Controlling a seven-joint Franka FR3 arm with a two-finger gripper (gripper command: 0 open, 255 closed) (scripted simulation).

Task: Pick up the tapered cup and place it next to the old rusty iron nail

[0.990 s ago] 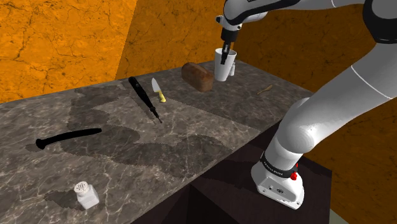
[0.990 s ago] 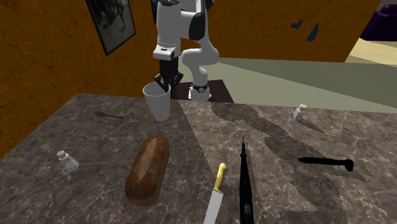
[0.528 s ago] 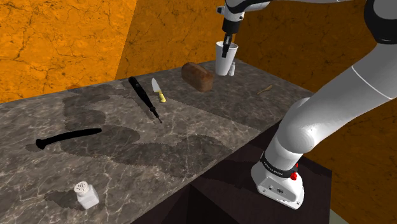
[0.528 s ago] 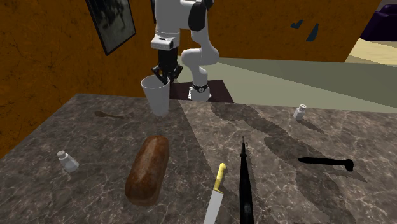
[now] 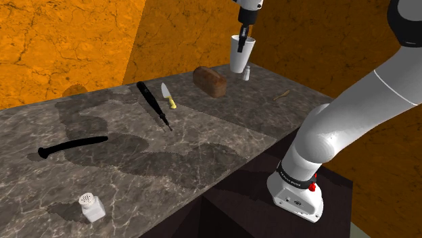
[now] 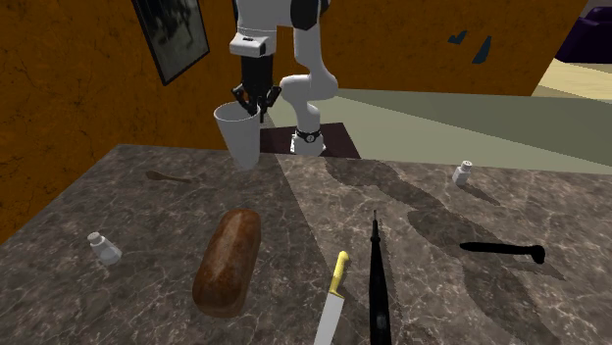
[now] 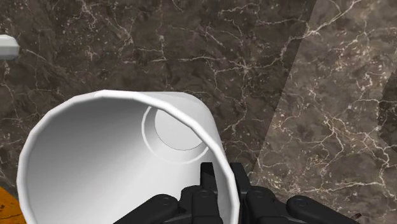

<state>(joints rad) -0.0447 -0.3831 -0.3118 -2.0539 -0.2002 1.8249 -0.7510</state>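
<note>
Risen higher than a second ago, the white tapered cup (image 5: pixel 238 57) hangs clear of the desk (image 5: pixel 223 145), mouth up. The tool (image 5: pixel 243 43) pinches its rim, with one finger inside the wall and one outside, as the wrist view shows. Nearest in the shoulder view stands a white shaker (image 5: pixel 91 207). Beyond it lies the black nail (image 5: pixel 71 146), well apart from the cup. Farther on, a long black implement (image 5: pixel 153 103) lies beside a yellow-handled knife (image 5: pixel 168 96), then comes a brown loaf (image 5: pixel 210 81). The cup hangs over the desk's far end, just past the loaf, with a second shaker (image 5: pixel 247 73) behind it.
</note>
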